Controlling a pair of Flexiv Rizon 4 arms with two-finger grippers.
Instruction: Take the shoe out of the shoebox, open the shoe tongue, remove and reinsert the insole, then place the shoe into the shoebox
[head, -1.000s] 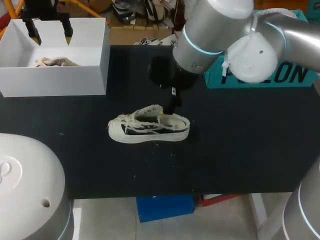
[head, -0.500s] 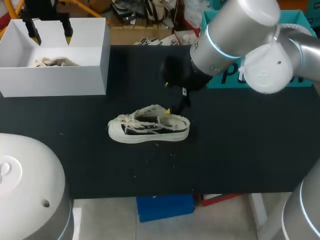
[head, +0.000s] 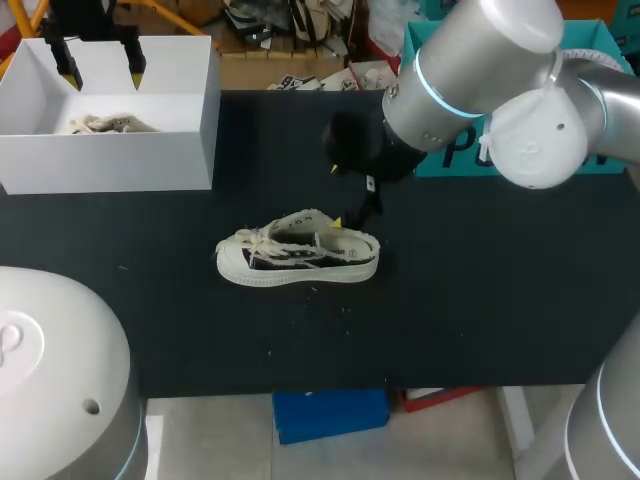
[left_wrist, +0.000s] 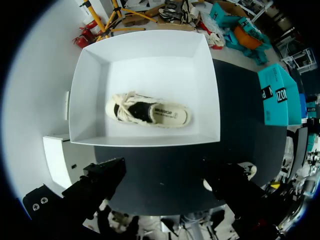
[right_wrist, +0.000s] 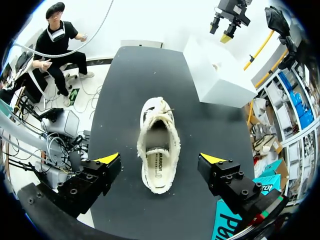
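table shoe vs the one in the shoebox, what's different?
The table shoe stands on the bare black table; the boxed shoe lies inside the white shoebox. The right gripper, jaws open, flanks the table shoe's heel end; the left gripper, also open, hangs well above the boxed shoe. Shared: cream low-top sneakers, frayed edges, laced, insoles in.

The front wall of the shoebox (head: 110, 155) hides most of the shoe (head: 105, 124) inside.

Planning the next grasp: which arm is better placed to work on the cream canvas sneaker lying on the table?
Right: the right tool hangs open over the cream canvas sneaker; the left tool hovers over the white cardboard shoebox.
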